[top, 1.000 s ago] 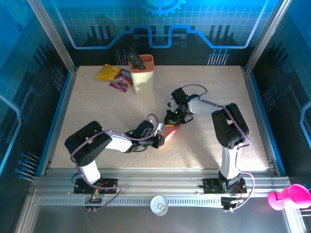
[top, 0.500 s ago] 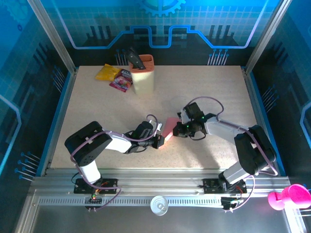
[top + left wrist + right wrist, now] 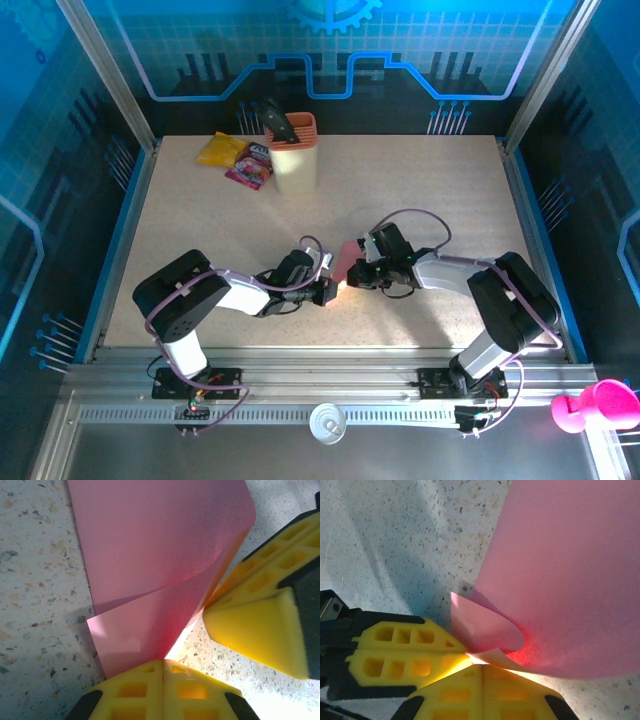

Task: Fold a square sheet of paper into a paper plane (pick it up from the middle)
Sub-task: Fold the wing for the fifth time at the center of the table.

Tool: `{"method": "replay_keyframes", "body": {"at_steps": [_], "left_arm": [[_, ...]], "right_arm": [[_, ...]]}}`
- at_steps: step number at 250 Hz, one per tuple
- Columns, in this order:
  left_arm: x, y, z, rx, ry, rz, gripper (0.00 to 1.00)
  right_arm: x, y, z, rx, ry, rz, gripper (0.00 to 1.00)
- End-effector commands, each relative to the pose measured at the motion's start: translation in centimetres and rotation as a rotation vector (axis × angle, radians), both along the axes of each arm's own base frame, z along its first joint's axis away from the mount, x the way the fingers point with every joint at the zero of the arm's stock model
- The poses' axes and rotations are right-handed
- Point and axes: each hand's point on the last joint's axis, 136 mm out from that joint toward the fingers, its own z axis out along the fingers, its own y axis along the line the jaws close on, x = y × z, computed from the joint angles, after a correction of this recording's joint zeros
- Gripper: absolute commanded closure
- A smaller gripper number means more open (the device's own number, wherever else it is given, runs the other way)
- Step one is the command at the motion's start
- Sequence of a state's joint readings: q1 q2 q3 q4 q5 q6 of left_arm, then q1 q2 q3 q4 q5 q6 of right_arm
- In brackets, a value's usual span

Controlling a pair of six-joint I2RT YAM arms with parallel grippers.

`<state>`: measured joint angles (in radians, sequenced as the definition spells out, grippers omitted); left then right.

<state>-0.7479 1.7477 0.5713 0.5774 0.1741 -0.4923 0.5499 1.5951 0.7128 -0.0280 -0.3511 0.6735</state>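
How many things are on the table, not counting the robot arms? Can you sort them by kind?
pink paper sheet: 1
snack packets: 2, a yellow packet and a purple-pink packet
tub, counted together with the dark thing sticking out of it: 1
Total: 4

Top cam: fixed high behind the bases, looking down and forward over the whole table (image 3: 200, 220). Left wrist cam: close-up, faces right past the left gripper (image 3: 163, 669). Right wrist cam: equally close, faces left past the right gripper (image 3: 481, 671). All three share the square sheet of paper (image 3: 344, 262), mid-table towards the near side. Each wrist view catches the opposite gripper.
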Motion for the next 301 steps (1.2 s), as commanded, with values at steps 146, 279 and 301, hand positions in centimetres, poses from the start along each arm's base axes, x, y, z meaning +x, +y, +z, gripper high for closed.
{"method": "replay_keyframes", "body": {"at_steps": [146, 279, 301], "left_arm": [[-1.1, 3.3, -3.6, 0.024, 0.113, 0.107, 1.00], [-1.4, 4.2, -4.3, 0.016, 0.131, 0.135, 1.00], [-1.4, 4.2, -4.3, 0.017, 0.132, 0.136, 1.00]], "right_arm": [[2.2, 0.7, 3.3, 0.069, -0.081, -0.017, 1.00], [0.6, 0.5, 1.6, 0.115, -0.078, 0.006, 1.00], [0.4, 0.8, 1.2, 0.115, -0.075, 0.015, 1.00]]}}
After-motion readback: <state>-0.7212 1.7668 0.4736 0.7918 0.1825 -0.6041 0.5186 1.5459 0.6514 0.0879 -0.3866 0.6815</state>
